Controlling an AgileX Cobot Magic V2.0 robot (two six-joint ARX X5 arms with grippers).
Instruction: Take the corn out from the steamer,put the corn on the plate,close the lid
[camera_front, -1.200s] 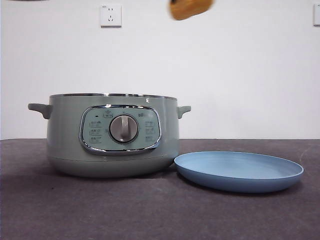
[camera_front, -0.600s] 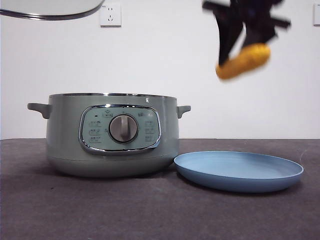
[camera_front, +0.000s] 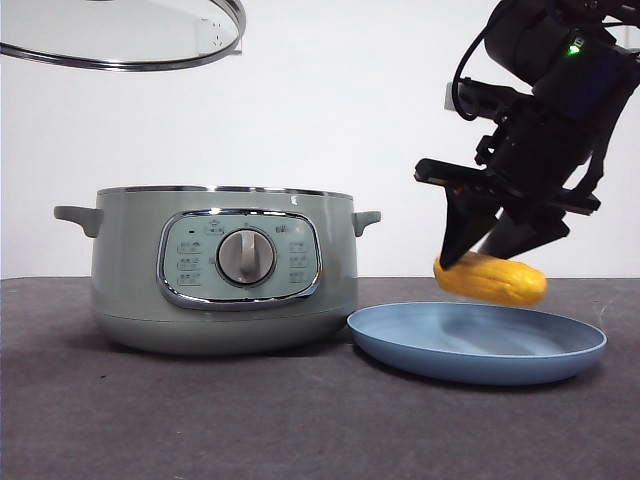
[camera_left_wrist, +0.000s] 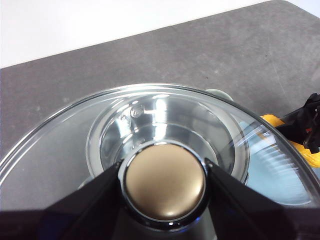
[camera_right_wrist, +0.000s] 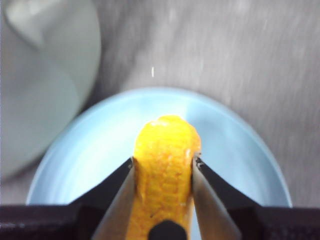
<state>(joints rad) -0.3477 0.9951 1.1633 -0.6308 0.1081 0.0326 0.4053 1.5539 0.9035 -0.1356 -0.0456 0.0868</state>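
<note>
Corn (camera_front: 490, 279) clamped in right end effector (camera_front: 484, 258), arm angled down from upper right, just above plate (camera_front: 560, 362). Left end effector (camera_left_wrist: 164, 182) grips lid (camera_front: 120, 55) knob, high over open steamer (camera_front: 225, 270). Dark grey worktop (camera_front: 300, 420), white wall.

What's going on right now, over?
Right gripper shut on the corn, just above the plate. Left gripper holds the lid high over the open steamer. Nothing in the way.

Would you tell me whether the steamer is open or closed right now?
Open: the left gripper holds the lid above the steamer.
</note>
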